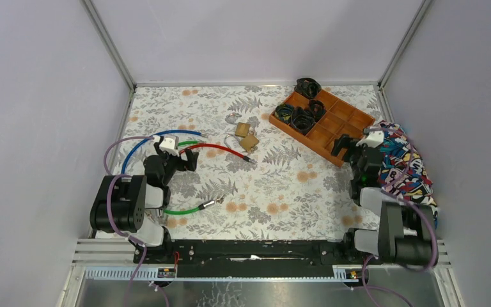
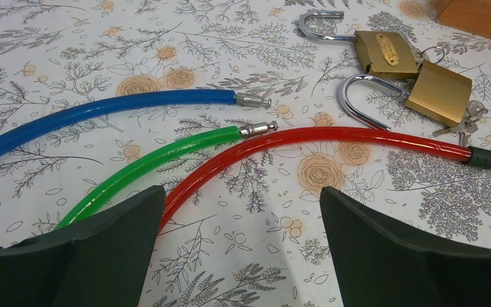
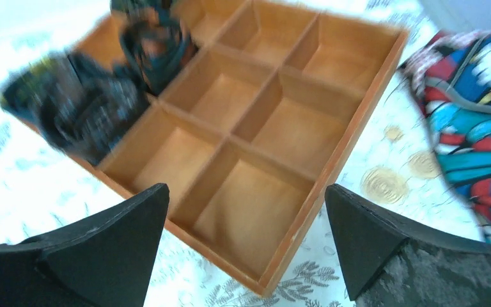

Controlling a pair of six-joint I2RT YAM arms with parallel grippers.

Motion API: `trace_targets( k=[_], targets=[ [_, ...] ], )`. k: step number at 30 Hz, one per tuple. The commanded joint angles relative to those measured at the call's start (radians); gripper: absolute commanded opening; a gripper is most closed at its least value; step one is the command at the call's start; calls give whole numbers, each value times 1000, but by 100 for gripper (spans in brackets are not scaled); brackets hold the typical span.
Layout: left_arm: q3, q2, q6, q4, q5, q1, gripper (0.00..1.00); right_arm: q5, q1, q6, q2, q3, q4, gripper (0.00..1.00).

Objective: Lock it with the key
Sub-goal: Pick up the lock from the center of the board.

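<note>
Two brass padlocks lie together mid-table, shackles open: the far one and the near one. Small keys lie against the near padlock. A red cable runs just below them. My left gripper is open and empty, low over the cloth, short of the padlocks and beside the red cable. My right gripper is open and empty above the near corner of the wooden tray.
A blue cable and a green cable lie by the left arm. The tray holds dark coiled items in its far compartments. A patterned cloth lies at the right edge.
</note>
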Motion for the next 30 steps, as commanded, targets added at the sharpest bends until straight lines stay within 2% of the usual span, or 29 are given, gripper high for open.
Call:
trace_targets(
  k=[1,5,8,9,10,12,16,19,21,23,26,30],
  targets=[
    [17,-3,17,73,2,2,99,122,4,89,-280,130,-265,100],
    [19,-3,18,70,-1,3,99,52,5,106,-441,268,-508,100],
    [24,-7,5,76,-20,2,99,-67,5,112,-471,413,-729,100],
    [49,-30,-14,3,-68,1,99,-115,5,110,-466,464,-789,100],
    [111,-63,-34,-125,-97,6,99,-159,5,109,-457,509,-854,99],
    [307,-122,-31,-488,-77,21,98,-250,5,112,-428,599,-975,97],
    [745,-93,123,-1160,141,27,96,-433,6,178,-371,706,-1094,88],
    [990,-51,341,-1637,274,27,94,-504,33,246,-352,736,-1153,83],
    [1106,-24,476,-1902,218,27,95,-498,79,249,-356,751,-1213,82],
    [1161,-2,556,-2078,96,31,97,-473,131,241,-370,759,-1270,81],
    [1106,-4,625,-2132,-57,48,98,-467,172,248,-398,730,-1282,80],
    [1012,49,681,-2003,-173,50,98,-466,203,268,-411,678,-1248,80]
  ],
)
